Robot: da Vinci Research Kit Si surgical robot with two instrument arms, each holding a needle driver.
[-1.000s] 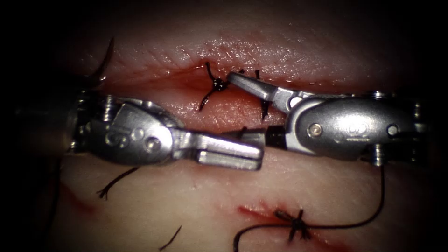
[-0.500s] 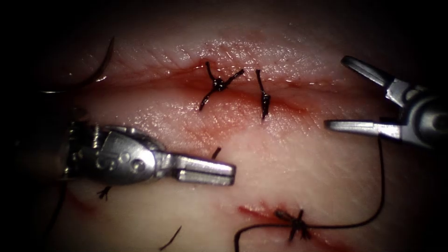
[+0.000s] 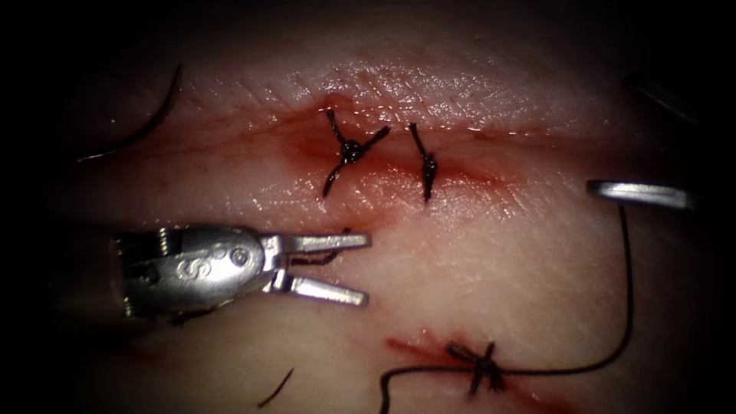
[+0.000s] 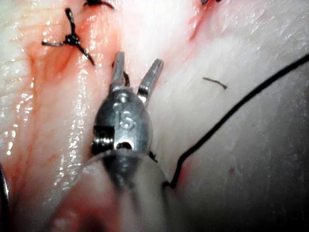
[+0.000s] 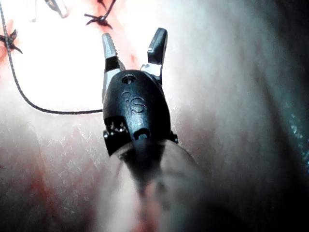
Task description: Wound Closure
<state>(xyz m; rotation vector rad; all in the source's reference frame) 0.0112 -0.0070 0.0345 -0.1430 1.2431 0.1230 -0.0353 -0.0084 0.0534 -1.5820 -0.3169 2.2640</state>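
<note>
Needle (image 3: 146, 115) lies loose on the tissue (image 3: 491, 268) near its far-left edge, so both my tools gape empty: left tool (image 3: 360, 268), right tool (image 5: 133, 41). Could snag that thread (image 3: 627, 291).

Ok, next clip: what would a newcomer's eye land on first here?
Probably the left tool, open and holding nothing, low over the tissue below the cut, with a short cut end of thread between its jaws. Next, the two dark knotted stitches across the cut. The needle lies free at far left; the open right tool holds nothing.
</note>
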